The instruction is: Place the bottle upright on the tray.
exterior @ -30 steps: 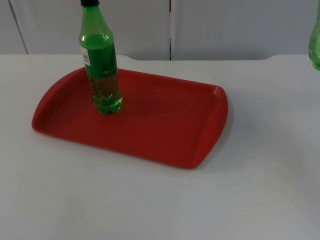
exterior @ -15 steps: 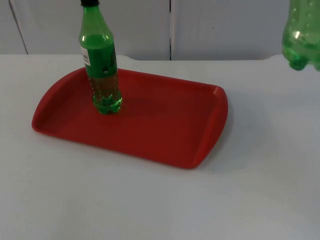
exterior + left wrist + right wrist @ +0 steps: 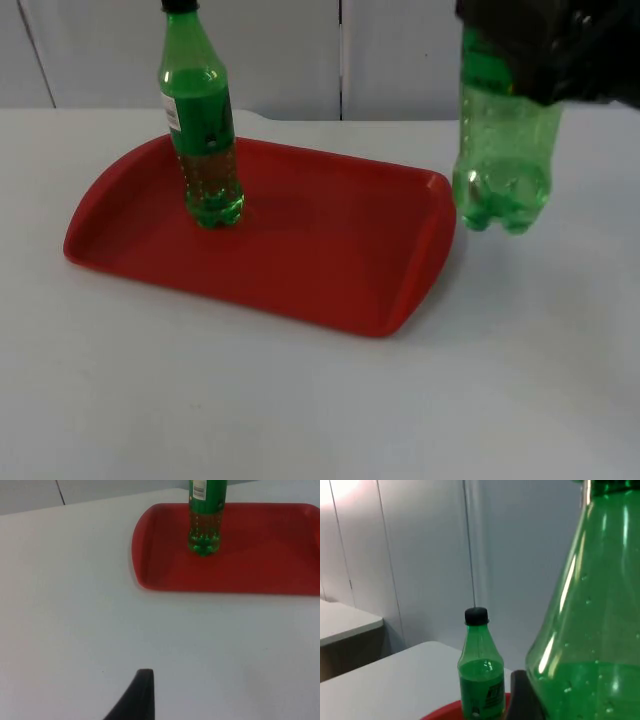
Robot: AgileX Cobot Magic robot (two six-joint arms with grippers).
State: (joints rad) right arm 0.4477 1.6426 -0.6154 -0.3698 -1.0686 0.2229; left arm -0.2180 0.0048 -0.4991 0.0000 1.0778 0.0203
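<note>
The right hand (image 3: 545,55) hangs in the air just past the right end of the red tray (image 3: 330,290). It is closed around the upper part of a green bottle (image 3: 503,165) — the held bottle stands straight up and down, its bumpy bottom off the counter (image 3: 300,410) and not touching anything. From the top view its bottom sits beside the tray's right rim, not over the flat middle. In the right wrist view the held bottle (image 3: 592,630) is big and close, with clear green sides and green drink low down inside.

A second green bottle (image 3: 200,130) stands upright on the tray, near the far left end. It has a black cap, a label on its side and green drink in it. The right wrist view shows this one (image 3: 480,670) too, with the grey wall (image 3: 420,555) behind it.

The left hand (image 3: 135,700) waits high over the white counter, well away from the tray (image 3: 240,575) — I cannot tell if it is open or closed. The left wrist view looks at the standing bottle (image 3: 205,525) on the tray.
</note>
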